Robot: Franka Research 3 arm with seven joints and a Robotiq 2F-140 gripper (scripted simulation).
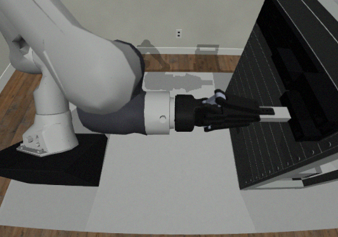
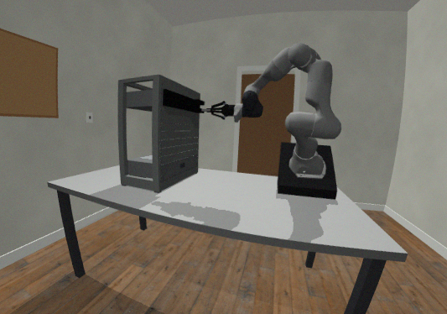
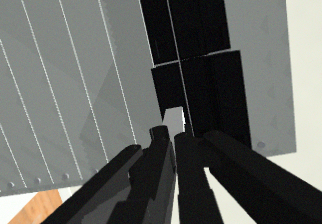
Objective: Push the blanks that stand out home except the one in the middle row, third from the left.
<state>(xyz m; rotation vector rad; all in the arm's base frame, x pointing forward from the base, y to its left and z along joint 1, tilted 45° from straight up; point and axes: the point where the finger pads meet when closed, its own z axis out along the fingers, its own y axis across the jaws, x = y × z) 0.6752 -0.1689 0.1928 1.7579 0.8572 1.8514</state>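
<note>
The dark rack (image 2: 158, 132) stands on the white table, with the black storage chassis (image 2: 182, 101) near its top. In the top view the chassis front shows black drive blanks; more than one blank (image 1: 305, 118) stands out from the row. My gripper (image 1: 288, 115) is shut on a pale bar, and the bar's end touches the front of one of those blanks. In the wrist view the shut fingers (image 3: 172, 135) point at the black blanks (image 3: 202, 95), with the bar's pale end just ahead of the tips. Which row and column the touched blank is in cannot be told.
The rack's front below the chassis is a panel of ribbed blanking plates (image 1: 258, 136). The robot base (image 2: 308, 176) sits on a black block at the far right of the table. The rack's open frame shows behind the chassis (image 2: 137, 126).
</note>
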